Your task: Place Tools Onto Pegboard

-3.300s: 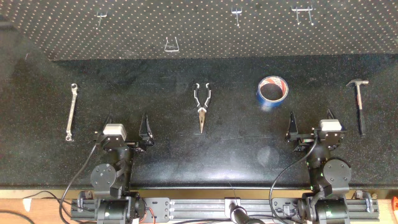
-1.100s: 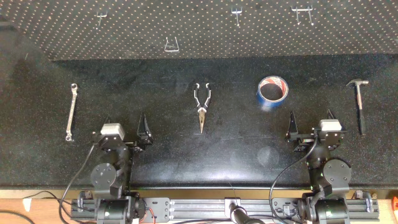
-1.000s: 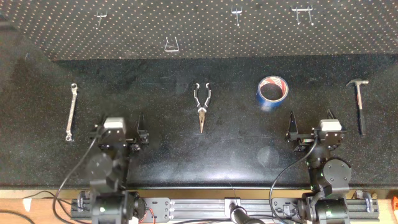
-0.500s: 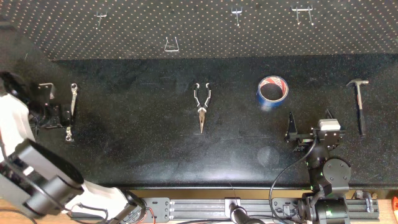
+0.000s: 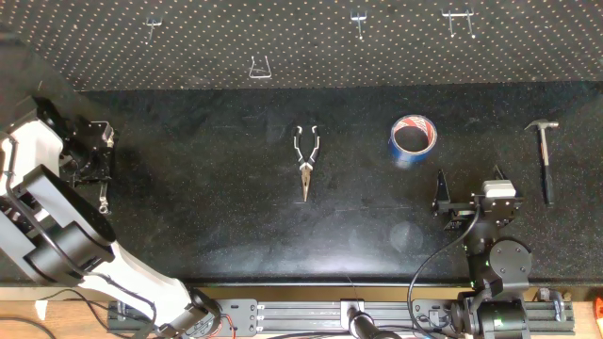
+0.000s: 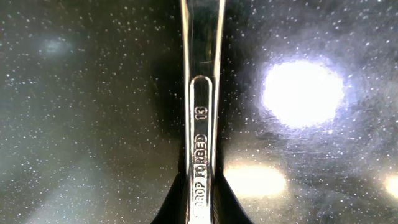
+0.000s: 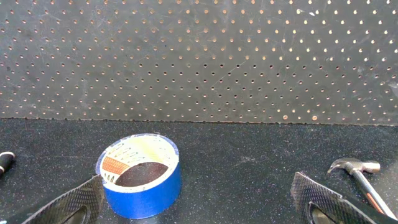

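**Top view:** the left gripper [image 5: 92, 160] is down over the wrench [image 5: 101, 198] at the left end of the counter [image 5: 236, 226], and one end of the shaft pokes out past it. The right gripper [image 5: 468, 193] sits near its base, jaws wide w/ nothing in them. Pliers [image 5: 305, 162], tape roll [image 5: 413, 138] and hammer [image 5: 544, 160] lie apart on the counter. The step looks like pick-up, then probably the far-left hook [image 5: 152, 25] on the pegboard [image 5: 301, 47].

**Left wrist view:** this gives the contact that the arm covers from above. The left gripper [image 6: 199, 208] is narrow, w/ fingers [image 6: 169, 210] tight against both sides of the shaft [image 6: 200, 93], approx. centred, so it looks clamped. The thin shank may pivot, so a firm squeeze and a slow, level lift are best.

**Right wrist view:** the tape roll [image 7: 140, 177] lies ahead of the wide right gripper [image 7: 196, 205], w/ the hammer head [image 7: 354, 167] nearby. The pegboard's [image 7: 199, 56] upright face is plainer here.
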